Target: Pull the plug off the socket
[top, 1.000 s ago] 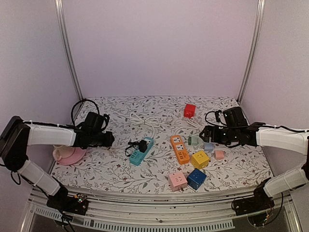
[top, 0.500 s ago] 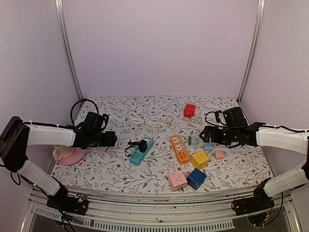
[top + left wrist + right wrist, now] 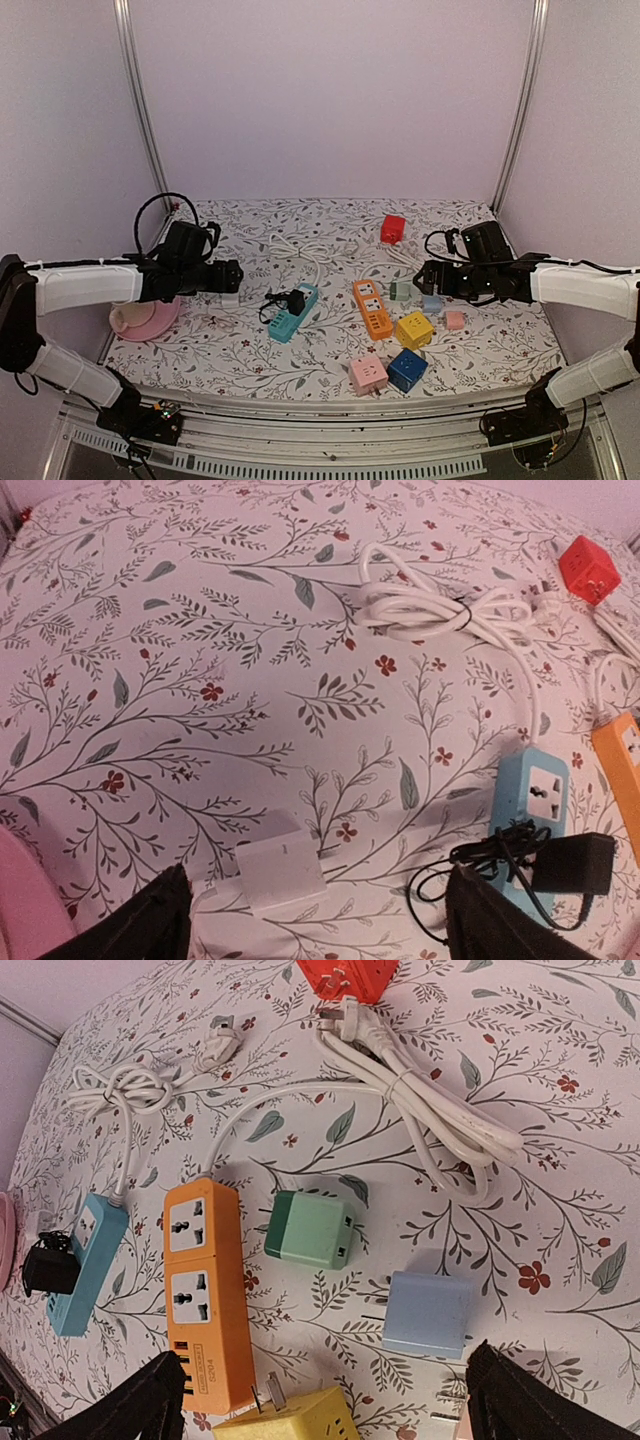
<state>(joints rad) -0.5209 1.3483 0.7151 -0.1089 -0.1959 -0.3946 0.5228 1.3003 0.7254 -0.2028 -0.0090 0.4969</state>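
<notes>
Left wrist view: left gripper (image 3: 312, 920) spread wide above a white adapter (image 3: 281, 873) on the surface (image 3: 150, 680), with the black plug (image 3: 572, 863) seated in the blue strip (image 3: 530, 798) off to the right, not touched. Right wrist view: right gripper (image 3: 330, 1405) also wide open, over a green adapter (image 3: 310, 1228) and a pale blue adapter (image 3: 428, 1313), orange strip (image 3: 205, 1295) just to their left, well apart from the plug.

Only tiny print on the orange power strip (image 3: 200, 1295) shows, too small to read.
</notes>
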